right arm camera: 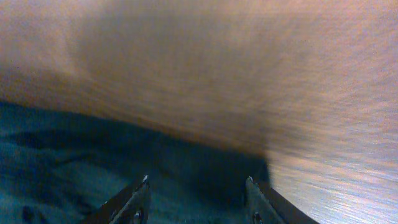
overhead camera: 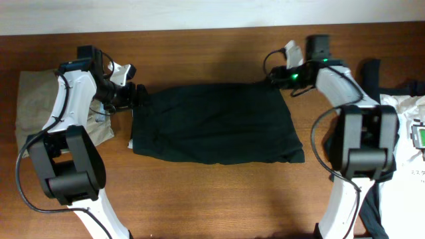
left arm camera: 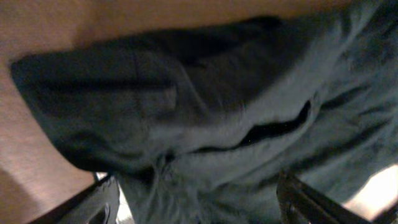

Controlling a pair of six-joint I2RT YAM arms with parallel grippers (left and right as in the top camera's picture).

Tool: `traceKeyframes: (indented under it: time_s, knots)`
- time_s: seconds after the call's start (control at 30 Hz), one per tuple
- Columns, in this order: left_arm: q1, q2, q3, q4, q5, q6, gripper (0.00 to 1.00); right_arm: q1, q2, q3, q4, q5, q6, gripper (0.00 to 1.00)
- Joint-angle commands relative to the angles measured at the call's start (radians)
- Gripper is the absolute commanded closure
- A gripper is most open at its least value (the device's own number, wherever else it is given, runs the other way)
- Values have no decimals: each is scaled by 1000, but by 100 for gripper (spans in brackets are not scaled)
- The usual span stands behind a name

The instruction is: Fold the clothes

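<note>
Jaws parted at both wrists, tips cut off over blurred shorts (overhead camera: pixel 216 123).

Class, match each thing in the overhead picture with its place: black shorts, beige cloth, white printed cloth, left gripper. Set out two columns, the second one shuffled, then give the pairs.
Things
1. black shorts
2. beige cloth
3. white printed cloth
4. left gripper

Places
A. beside the right arm, at the table's edge
B. at a far corner of the shorts
C. middle of the table, between the arms
D. partly under the left arm

Pairs: 1-C, 2-D, 3-A, 4-B
</note>
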Motion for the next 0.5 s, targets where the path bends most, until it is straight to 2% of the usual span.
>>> traceKeyframes:
  time_s: [0.0,0.03,0.07,0.1,0.13,0.23,0.27,0.33,0.37,0.43,0.47]
  knots:
    - [3,50,16,33,-25,9,19,27,45,6,-3,16,28,49]
    - [3,70,16,44,-24,9,20,29,44,8,-4,16,28,62]
    - [2,84,16,52,-21,9,21,23,36,16,-22,17,28,82]
    - [0,92,16,59,-20,9,24,9,26,28,-44,17,28,93]
    - [-2,101,16,64,-20,9,28,-7,14,40,-65,17,40,96]
    - [-12,106,16,80,-21,9,48,-86,-47,68,-122,16,66,96]
    - [-12,106,16,91,-21,9,51,-110,-60,68,-138,17,66,96]
    - [-13,106,16,107,-20,9,47,-142,-64,68,-174,20,91,96]
    - [-15,106,16,111,-7,9,38,-142,-64,68,-177,20,90,96]
    - [-32,106,16,138,122,9,27,-140,-64,68,-180,27,90,96]
    - [-47,106,16,148,153,10,20,-140,-64,68,-213,98,91,54]
